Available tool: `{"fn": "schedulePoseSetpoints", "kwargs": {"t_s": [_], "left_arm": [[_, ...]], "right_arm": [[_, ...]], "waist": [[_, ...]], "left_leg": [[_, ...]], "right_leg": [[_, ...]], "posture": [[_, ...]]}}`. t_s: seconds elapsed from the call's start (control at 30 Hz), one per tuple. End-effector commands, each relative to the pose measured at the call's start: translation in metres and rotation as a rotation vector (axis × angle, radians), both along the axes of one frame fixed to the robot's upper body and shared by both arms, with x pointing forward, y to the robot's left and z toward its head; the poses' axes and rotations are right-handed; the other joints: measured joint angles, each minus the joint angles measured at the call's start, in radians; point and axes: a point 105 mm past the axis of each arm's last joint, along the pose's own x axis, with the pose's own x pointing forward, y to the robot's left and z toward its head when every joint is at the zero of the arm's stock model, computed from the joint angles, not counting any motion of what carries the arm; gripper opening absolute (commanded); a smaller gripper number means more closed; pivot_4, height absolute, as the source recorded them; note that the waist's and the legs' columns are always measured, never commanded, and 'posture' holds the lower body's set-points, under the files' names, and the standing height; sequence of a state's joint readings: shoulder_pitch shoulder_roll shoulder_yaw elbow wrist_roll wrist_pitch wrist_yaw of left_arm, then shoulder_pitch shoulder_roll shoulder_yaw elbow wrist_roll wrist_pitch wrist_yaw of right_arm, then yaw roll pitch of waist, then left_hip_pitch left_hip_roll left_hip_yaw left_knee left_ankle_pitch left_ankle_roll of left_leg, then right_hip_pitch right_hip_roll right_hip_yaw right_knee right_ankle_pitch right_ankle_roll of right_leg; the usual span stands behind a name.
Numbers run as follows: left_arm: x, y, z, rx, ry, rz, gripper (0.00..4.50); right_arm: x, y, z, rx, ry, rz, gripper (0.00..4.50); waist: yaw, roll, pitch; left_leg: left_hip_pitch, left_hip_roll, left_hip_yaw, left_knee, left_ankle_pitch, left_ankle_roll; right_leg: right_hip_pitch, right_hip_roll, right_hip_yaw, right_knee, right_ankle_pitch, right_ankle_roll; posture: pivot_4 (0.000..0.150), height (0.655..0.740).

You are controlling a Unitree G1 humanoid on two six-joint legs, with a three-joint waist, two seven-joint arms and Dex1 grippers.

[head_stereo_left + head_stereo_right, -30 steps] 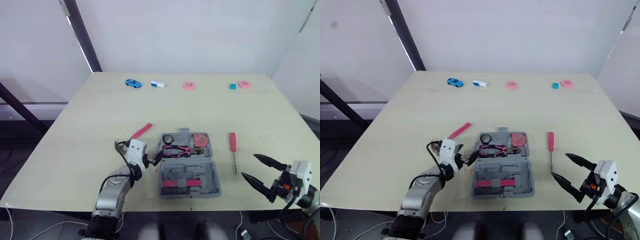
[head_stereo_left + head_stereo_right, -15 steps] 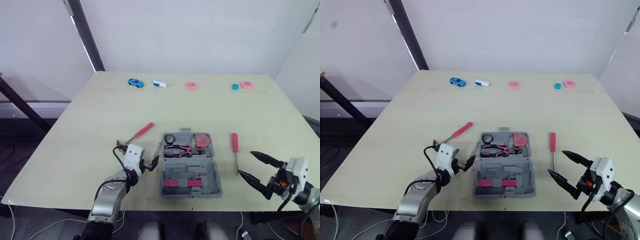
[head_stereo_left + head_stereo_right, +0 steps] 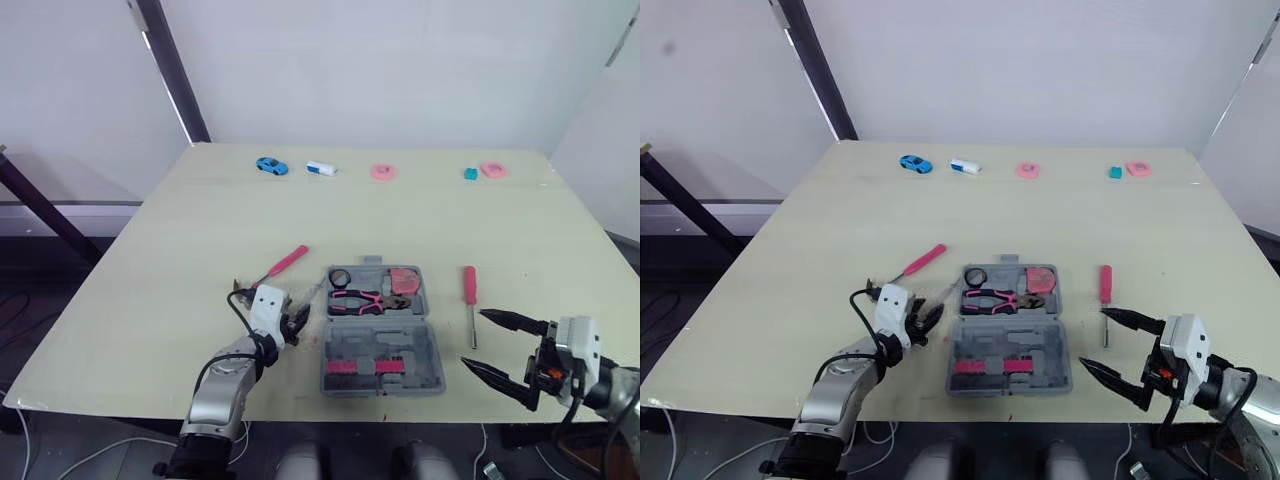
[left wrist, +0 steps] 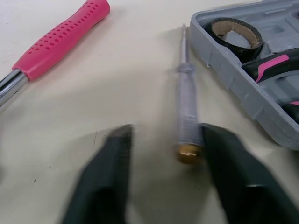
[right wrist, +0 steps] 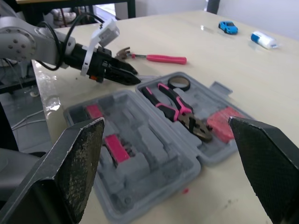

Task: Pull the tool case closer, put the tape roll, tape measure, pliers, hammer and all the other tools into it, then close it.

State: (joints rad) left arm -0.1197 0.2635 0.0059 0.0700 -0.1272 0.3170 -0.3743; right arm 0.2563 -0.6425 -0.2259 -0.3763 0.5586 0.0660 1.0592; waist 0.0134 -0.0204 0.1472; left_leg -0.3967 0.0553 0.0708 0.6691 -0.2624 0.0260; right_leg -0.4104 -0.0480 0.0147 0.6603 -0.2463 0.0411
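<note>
Beside the tool case [image 3: 381, 352], the left claw [image 4: 168, 133] half hides a clear screwdriver [image 4: 186, 105].

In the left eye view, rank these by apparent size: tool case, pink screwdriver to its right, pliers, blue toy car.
1. tool case
2. pink screwdriver and pliers: they look about alike, so not ranked
3. blue toy car, though it sits at the table's far edge, so its true size is unsure

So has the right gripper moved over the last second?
Yes. The right gripper has shifted to the robot's left, nearer the pink screwdriver and tool case.
</note>
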Motion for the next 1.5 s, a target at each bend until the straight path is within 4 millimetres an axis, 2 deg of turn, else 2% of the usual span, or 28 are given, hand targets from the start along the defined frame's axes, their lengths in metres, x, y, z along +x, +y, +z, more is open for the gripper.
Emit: {"fn": "schedulePoseSetpoints", "kwargs": {"t_s": [0.03,0.07,0.1,0.23,0.43,0.63,0.83,0.93,0.97,1.07,1.1,1.13,1.27,1.3,1.5], "left_arm": [[-0.006,0.005,0.000,0.008,-0.003,0.011,0.55],[-0.007,0.007,0.000,0.008,-0.005,0.016,0.16],[-0.010,0.008,0.000,0.010,-0.006,0.016,0.07],[-0.025,0.017,0.005,0.020,-0.009,0.027,0.07],[-0.061,0.025,0.007,0.040,0.016,0.063,0.07],[-0.091,0.035,0.001,0.053,0.051,0.162,0.07],[-0.108,0.029,-0.005,0.041,0.065,0.177,0.07],[-0.112,0.036,-0.011,0.021,0.079,0.203,0.07],[-0.111,0.039,-0.011,0.032,0.068,0.204,1.09],[-0.108,0.045,-0.009,0.057,0.036,0.198,2.32],[-0.108,0.047,-0.010,0.057,0.035,0.199,2.46],[-0.108,0.048,-0.011,0.056,0.034,0.201,2.79],[-0.097,0.051,-0.012,0.037,0.022,0.181,4.31],[-0.095,0.051,-0.012,0.039,0.017,0.172,4.41],[-0.070,0.041,-0.007,0.042,0.006,0.049,4.41]], "right_arm": [[-0.001,0.009,0.010,0.015,-0.029,0.041,4.50],[0.000,0.010,0.010,0.015,-0.029,0.044,4.50],[0.000,0.011,0.011,0.016,-0.028,0.047,4.50],[0.002,0.014,0.012,0.012,-0.030,0.069,4.50],[0.005,0.021,0.016,0.004,-0.029,0.130,4.50],[0.008,0.026,0.014,-0.014,-0.029,0.175,4.50],[0.009,0.028,0.013,-0.011,-0.031,0.178,4.50],[0.010,0.030,0.014,-0.009,-0.032,0.183,4.50],[0.011,0.030,0.014,-0.009,-0.033,0.183,4.50],[0.012,0.031,0.017,-0.006,-0.040,0.179,4.50],[0.012,0.031,0.017,-0.006,-0.041,0.178,4.50],[0.012,0.032,0.017,-0.007,-0.041,0.178,4.50],[0.013,0.034,0.019,-0.005,-0.047,0.171,4.50],[0.013,0.034,0.019,-0.005,-0.048,0.170,4.50],[0.013,0.034,0.020,-0.005,-0.053,0.154,4.50]], "waist": [[0.000,0.000,0.000],[0.000,0.000,0.000],[-0.001,0.000,0.000],[-0.008,0.000,0.000],[-0.012,-0.001,0.000],[-0.009,-0.002,0.001],[-0.011,-0.002,0.001],[-0.019,-0.002,0.001],[-0.022,-0.002,0.001],[-0.024,-0.003,0.002],[-0.024,-0.003,0.002],[-0.023,-0.003,0.002],[-0.023,-0.002,0.002],[-0.023,-0.002,0.001],[-0.016,-0.002,0.001]], "left_leg": [[0.000,0.000,0.000,0.000,0.000,0.000],[0.000,0.000,0.000,0.000,0.000,0.000],[0.000,0.000,0.000,0.000,0.000,0.000],[0.000,0.001,-0.001,0.000,0.000,0.000],[0.000,0.001,-0.003,0.000,0.000,0.000],[0.000,0.001,-0.003,0.000,0.000,0.000],[0.000,0.001,-0.002,0.000,0.000,0.000],[0.000,0.001,-0.001,0.000,-0.001,0.001],[0.000,0.001,0.000,0.000,-0.002,0.002],[0.000,0.001,0.000,0.000,-0.002,0.003],[0.000,0.001,0.000,0.000,-0.002,0.003],[0.000,0.001,-0.001,0.000,-0.002,0.003],[0.000,0.001,-0.001,0.000,-0.002,0.003],[0.000,0.001,-0.001,0.000,-0.002,0.003],[0.000,0.001,-0.001,0.000,-0.002,0.003]], "right_leg": [[0.000,0.000,0.000,0.000,0.000,0.000],[0.000,0.000,0.000,0.000,0.000,0.000],[0.000,0.000,0.000,0.000,0.000,0.000],[0.000,0.000,0.001,0.000,0.000,0.000],[0.000,0.000,0.001,0.000,-0.001,-0.002],[-0.001,-0.001,0.001,-0.001,-0.001,-0.002],[-0.001,-0.001,0.001,-0.001,-0.001,-0.002],[-0.002,-0.001,0.002,-0.002,-0.001,-0.002],[-0.002,-0.001,0.002,-0.002,-0.001,-0.002],[-0.002,-0.001,0.002,-0.002,-0.001,-0.002],[-0.002,-0.001,0.002,-0.002,-0.001,-0.002],[-0.002,-0.001,0.002,-0.002,-0.001,-0.002],[-0.002,-0.001,0.002,-0.002,-0.001,-0.002],[-0.002,-0.001,0.002,-0.002,-0.001,-0.002],[-0.002,-0.001,0.001,-0.001,-0.001,-0.002]], "posture": [[0.150,0.7400],[0.150,0.7400],[0.150,0.7400],[0.150,0.7400],[0.150,0.7400],[0.150,0.7400],[0.150,0.7400],[0.150,0.7400],[0.150,0.7400],[0.150,0.7400],[0.150,0.7400],[0.150,0.7400],[0.150,0.7400],[0.150,0.7400],[0.150,0.7400]]}}
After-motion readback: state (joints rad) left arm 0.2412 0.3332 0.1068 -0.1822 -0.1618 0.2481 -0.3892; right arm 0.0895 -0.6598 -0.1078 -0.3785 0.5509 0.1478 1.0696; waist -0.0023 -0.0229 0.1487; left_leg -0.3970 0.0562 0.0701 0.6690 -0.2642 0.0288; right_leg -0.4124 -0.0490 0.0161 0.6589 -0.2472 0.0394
